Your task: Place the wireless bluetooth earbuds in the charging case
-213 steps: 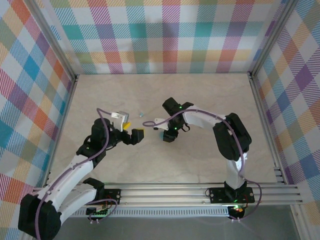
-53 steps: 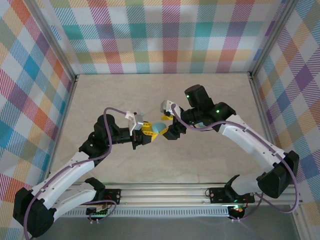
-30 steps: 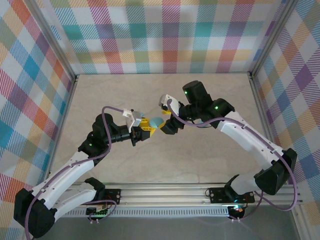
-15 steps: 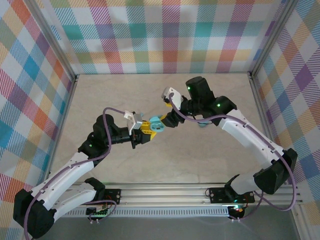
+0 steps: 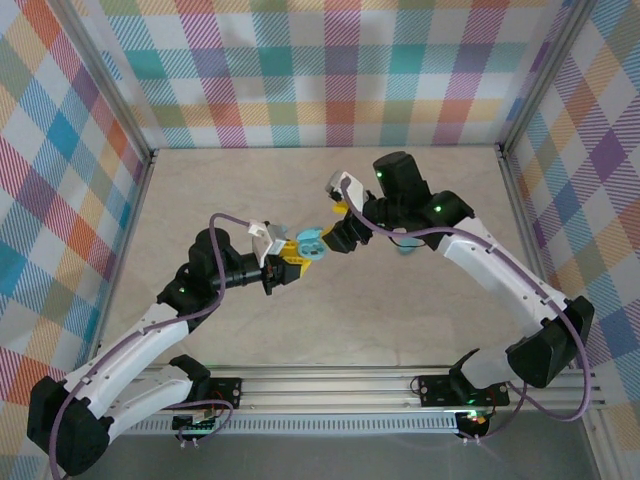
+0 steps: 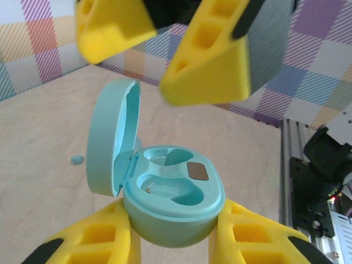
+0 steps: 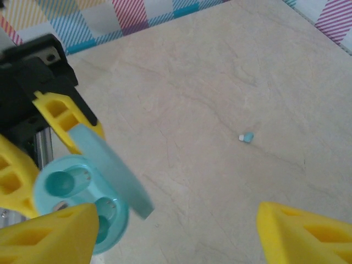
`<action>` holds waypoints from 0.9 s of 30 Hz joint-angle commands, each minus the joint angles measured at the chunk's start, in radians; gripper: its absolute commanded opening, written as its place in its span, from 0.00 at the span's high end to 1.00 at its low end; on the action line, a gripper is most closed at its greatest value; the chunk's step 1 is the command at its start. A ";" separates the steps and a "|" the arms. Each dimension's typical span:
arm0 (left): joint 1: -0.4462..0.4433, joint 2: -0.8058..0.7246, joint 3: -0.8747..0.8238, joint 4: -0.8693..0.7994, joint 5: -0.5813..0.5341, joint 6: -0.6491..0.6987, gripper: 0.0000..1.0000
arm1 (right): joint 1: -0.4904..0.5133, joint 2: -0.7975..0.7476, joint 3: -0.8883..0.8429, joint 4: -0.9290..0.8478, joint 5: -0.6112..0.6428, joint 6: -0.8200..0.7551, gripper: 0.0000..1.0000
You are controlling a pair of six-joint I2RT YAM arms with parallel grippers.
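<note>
Lid open, both wells look empty, so nothing is inserted yet. Left claw [image 5: 287, 262] pinches the charging case [image 6: 176, 192] above mid-surface. Right claw [image 5: 337, 234] is spread and empty, just beside the lid. Two earbuds lie loose on the surface [image 7: 231, 66], apart from the case. Pick and seat still to do.

One open charging case [image 5: 310, 243], another teal case [image 5: 404, 247], two loose earbuds [image 7: 247, 137], two end effectors [image 5: 297, 256] [image 5: 334, 228]

Teal rounded case [image 6: 173, 201]: lid [image 6: 110, 143] hinged open, standing upright, two wells exposed. Held clear of the table [image 7: 220, 66] between the left gripper [image 6: 176, 234] fingers. Two earbuds [image 7: 247, 137]: tiny teal nubs on the table, well apart.
</note>
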 commanded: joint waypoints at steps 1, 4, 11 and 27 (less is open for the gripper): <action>0.008 0.003 -0.004 0.003 -0.042 -0.019 0.88 | -0.030 -0.054 0.007 0.005 -0.058 0.067 0.24; 0.011 0.006 -0.008 0.013 -0.049 -0.024 0.88 | -0.063 -0.064 -0.003 -0.004 -0.063 0.114 0.24; 0.017 0.006 -0.016 0.017 -0.071 -0.023 0.88 | -0.146 -0.007 -0.009 -0.018 0.043 0.285 0.29; 0.021 0.052 0.004 -0.016 -0.071 0.007 0.88 | -0.190 0.668 0.364 -0.349 0.474 -0.012 0.48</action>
